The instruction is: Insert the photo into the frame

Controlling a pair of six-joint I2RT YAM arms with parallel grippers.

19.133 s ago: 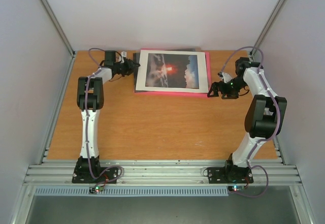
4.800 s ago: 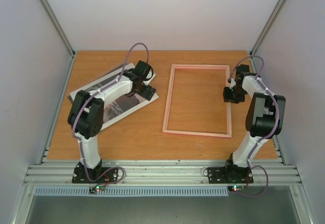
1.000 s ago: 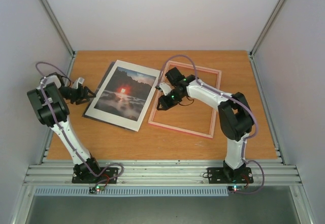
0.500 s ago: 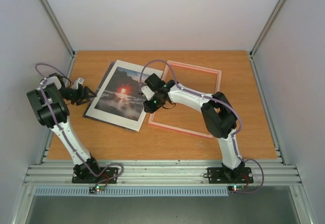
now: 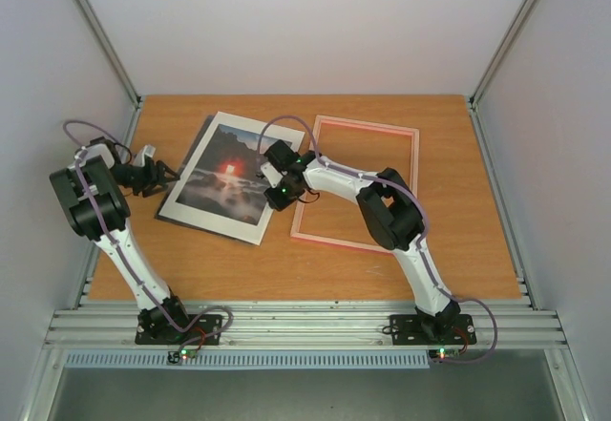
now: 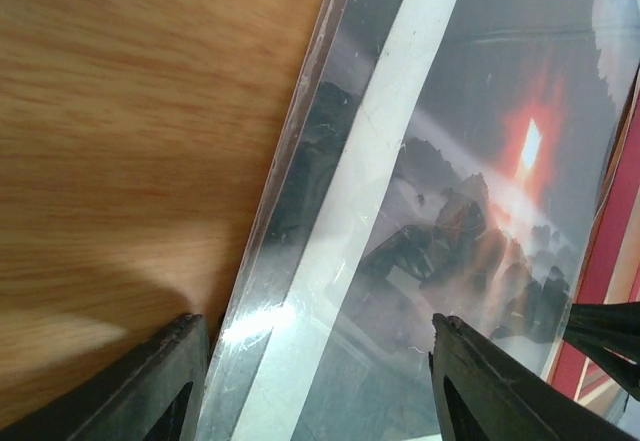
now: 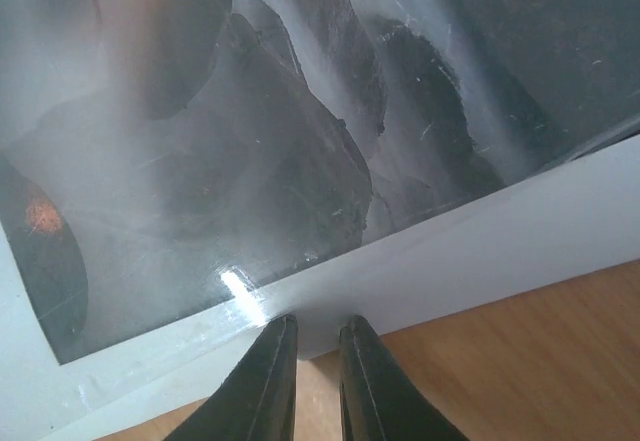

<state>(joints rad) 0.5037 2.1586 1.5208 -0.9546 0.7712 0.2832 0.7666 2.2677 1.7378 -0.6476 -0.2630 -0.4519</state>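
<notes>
an orange-brown wooden table [image 5: 239,268] lies beneath the left gripper [image 5: 164,175] and the right gripper [image 5: 274,199], its grain softly lit. beyond both grippers stands a plain pale back wall [image 5: 305,20]. a left wall [image 5: 48,106] and a right wall [image 5: 573,154] stand outboard of them, meeting it at slanting metal posts [image 5: 98,30]. nearer than the grippers, ribbed aluminium rails [image 5: 305,326] cross the table's edge, then a grey slotted strip [image 5: 286,359] and a dull grey surface [image 5: 305,392]

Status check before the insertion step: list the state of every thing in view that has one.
photo: flat, picture side up, left of the frame, not in it.
frame: flat on the table, empty.
left gripper: open, fingers wide apart at the photo's left edge.
right gripper: fingers narrowly apart at the photo's white border; grip unclear.
</notes>
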